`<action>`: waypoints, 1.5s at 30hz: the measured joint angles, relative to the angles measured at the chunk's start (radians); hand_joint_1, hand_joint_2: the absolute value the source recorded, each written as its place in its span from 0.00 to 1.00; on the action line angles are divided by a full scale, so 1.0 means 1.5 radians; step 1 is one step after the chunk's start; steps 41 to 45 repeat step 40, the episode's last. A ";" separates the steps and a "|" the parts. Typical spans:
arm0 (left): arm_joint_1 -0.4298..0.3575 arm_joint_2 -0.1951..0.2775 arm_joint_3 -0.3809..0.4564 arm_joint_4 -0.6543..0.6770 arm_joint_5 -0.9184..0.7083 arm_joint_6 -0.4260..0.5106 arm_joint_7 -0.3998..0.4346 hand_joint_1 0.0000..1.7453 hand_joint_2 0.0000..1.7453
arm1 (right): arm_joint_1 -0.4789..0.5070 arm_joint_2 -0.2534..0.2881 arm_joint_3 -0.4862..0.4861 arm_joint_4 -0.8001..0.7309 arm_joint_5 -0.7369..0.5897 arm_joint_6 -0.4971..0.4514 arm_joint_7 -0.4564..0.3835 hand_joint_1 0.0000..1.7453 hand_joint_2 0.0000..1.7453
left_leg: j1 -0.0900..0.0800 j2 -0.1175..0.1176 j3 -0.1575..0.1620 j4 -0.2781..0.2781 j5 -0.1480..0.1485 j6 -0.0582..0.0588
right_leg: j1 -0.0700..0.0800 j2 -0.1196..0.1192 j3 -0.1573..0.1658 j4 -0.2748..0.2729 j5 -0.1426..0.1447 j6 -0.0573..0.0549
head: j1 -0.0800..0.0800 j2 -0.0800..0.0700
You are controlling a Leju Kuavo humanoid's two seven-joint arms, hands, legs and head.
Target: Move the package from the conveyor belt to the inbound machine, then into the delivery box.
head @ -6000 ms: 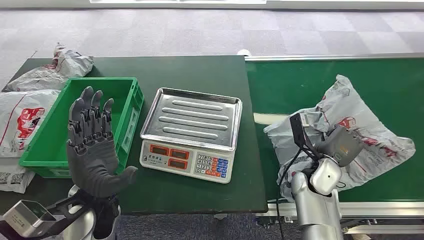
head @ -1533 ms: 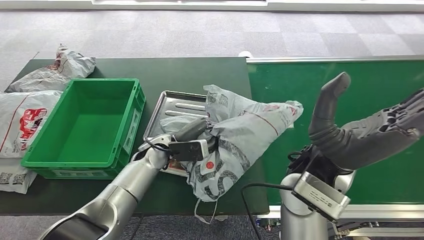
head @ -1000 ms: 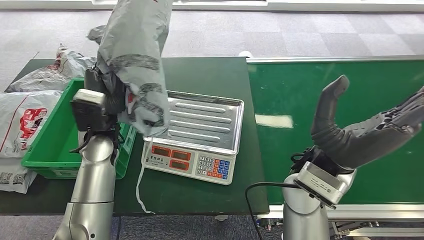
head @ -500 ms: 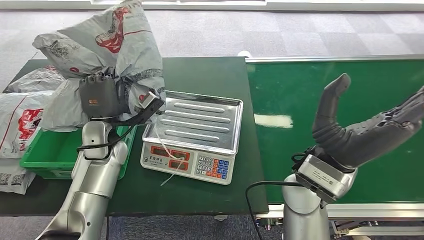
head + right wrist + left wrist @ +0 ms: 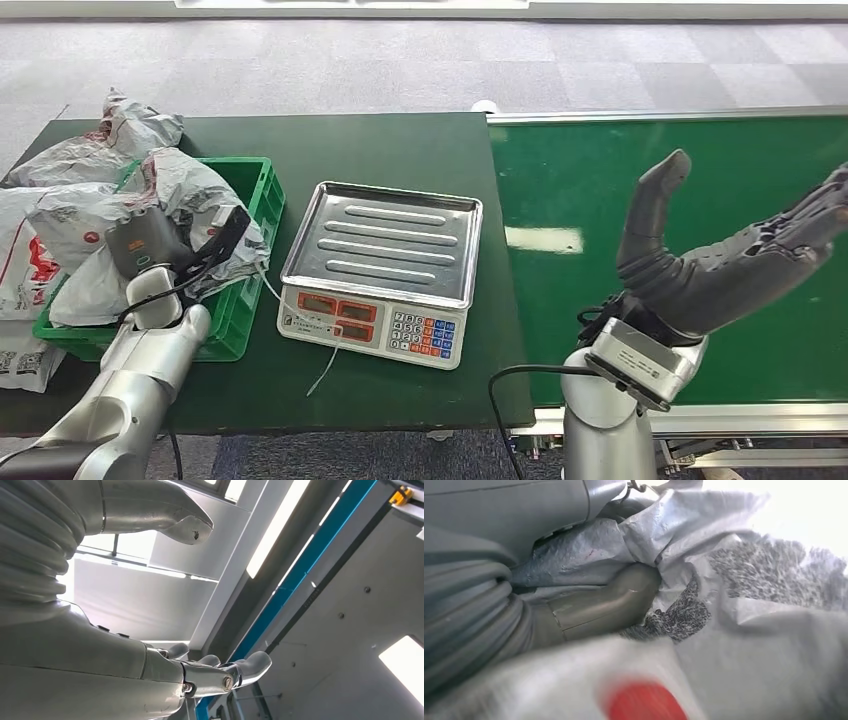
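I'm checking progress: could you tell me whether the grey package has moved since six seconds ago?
Yes. The package went from the conveyor belt, past the scale, into the green box, held by the left hand.

The left arm reaches forward and up from the lower left, its silver forearm bent so that the wrist sits over the green crate's near side. The left hand (image 5: 150, 240) is turned palm down and buried in the grey package (image 5: 175, 215), its thumb (image 5: 609, 602) pressed into the crumpled plastic and gripping it. The right arm rises from the lower right, and the right hand (image 5: 715, 265) is held palm up, fingers extended close together, thumb pointing upward, holding nothing.
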 joint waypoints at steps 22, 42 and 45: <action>0.025 -0.098 0.464 -0.244 0.251 0.022 -0.607 0.00 0.00 | 0.000 0.000 0.021 0.017 0.015 0.000 0.014 0.00 1.00 | 0.000 0.001 0.000 0.000 0.000 -0.001 | 0.000 0.001 -0.001 0.000 0.000 -0.001 | 0.000 0.000; 0.142 -0.189 0.216 -0.582 0.976 -0.155 -0.699 0.00 1.00 | 0.003 0.000 0.013 0.037 -0.015 -0.001 -0.008 0.00 1.00 | 0.000 -0.001 -0.001 0.000 0.000 -0.001 | 0.000 -0.001 0.000 0.000 0.000 -0.001 | 0.000 0.000; 0.142 -0.189 0.216 -0.582 0.976 -0.155 -0.699 0.00 1.00 | 0.003 0.000 0.013 0.037 -0.015 -0.001 -0.008 0.00 1.00 | 0.000 -0.001 -0.001 0.000 0.000 -0.001 | 0.000 -0.001 0.000 0.000 0.000 -0.001 | 0.000 0.000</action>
